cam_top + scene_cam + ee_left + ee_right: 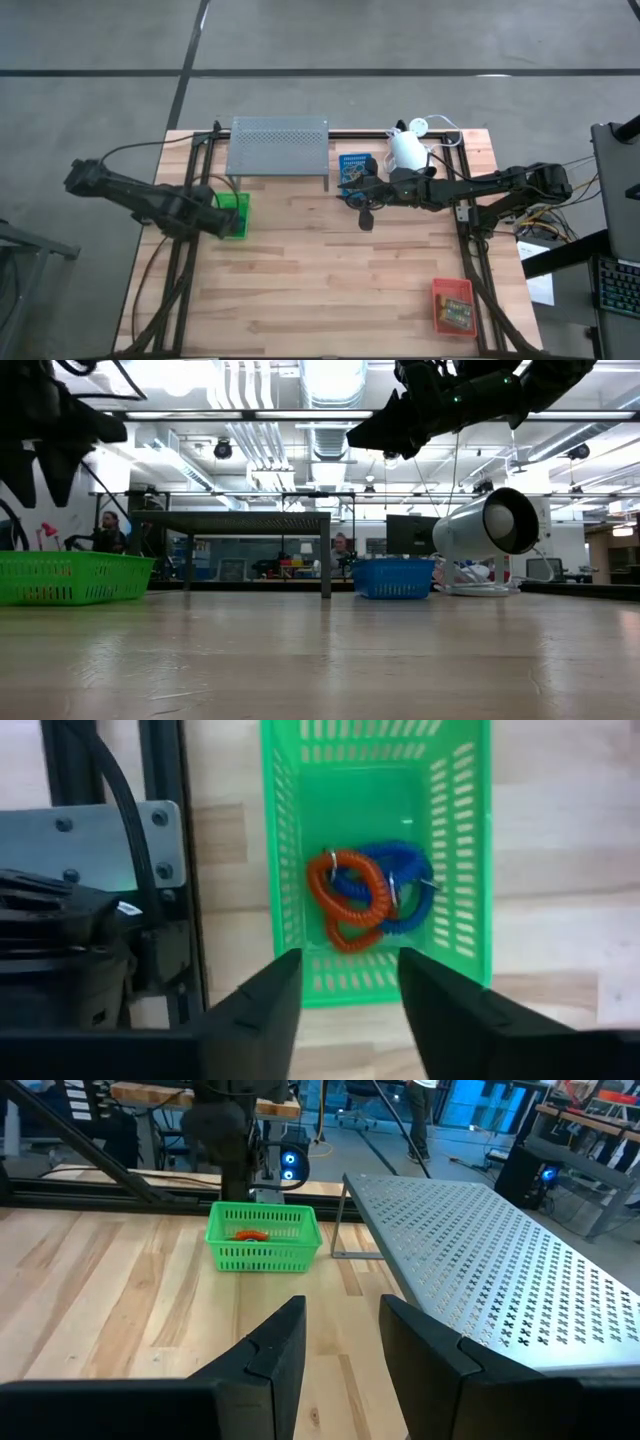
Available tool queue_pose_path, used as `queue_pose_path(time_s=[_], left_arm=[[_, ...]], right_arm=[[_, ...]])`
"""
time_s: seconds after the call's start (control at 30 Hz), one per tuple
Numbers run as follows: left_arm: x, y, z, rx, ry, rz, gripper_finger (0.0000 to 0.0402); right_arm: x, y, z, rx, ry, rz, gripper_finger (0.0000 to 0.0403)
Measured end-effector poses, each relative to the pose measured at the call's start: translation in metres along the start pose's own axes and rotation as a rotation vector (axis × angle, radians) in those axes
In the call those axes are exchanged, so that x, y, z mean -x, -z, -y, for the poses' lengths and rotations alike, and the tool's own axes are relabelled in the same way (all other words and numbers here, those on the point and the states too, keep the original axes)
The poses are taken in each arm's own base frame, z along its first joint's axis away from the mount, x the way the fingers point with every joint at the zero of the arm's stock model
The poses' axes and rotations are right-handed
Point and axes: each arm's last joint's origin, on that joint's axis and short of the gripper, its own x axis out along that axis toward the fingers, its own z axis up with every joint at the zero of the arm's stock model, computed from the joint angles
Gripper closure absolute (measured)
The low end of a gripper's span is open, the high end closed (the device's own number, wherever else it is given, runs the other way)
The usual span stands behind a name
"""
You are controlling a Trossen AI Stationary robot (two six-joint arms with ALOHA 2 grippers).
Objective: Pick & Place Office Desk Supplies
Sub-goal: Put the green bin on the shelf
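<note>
Two coiled loops (368, 898) in the tray (285, 920) left of the shelf (279, 146), lamp (408, 148) right.

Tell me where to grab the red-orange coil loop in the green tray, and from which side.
Take the red-orange loop from straight above, on its arc away from the blue loop. It lies flat on the floor of the green tray, whose walls block side approach. The open left gripper hangs overhead.
</note>
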Motion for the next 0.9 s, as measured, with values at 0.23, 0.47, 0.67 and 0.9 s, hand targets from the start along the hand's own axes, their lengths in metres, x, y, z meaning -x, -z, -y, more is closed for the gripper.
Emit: queue_pose_path(time_s=[0.23, 0.47, 0.67, 0.9], left_arm=[[-0.014, -0.018, 0.002, 0.083, -0.101, -0.008, 0.0188], [-0.024, -0.043, 0.005, 0.005, -0.118, -0.068, 0.022], [-0.029, -0.059, 0.004, -0.175, -0.07, -0.146, 0.0247], [-0.035, -0.063, 0.005, -0.105, -0.05, -0.132, 0.0265]], right_arm=[[0.0, 0.0, 0.0, 0.0, 0.0, 0.0, 0.0275], [0.0, 0.0, 0.0, 0.0, 0.0, 0.0, 0.0275], [0.0, 0.0, 0.0, 0.0, 0.0, 0.0, 0.0275], [0.0, 0.0, 0.0, 0.0, 0.0, 0.0, 0.0275]])
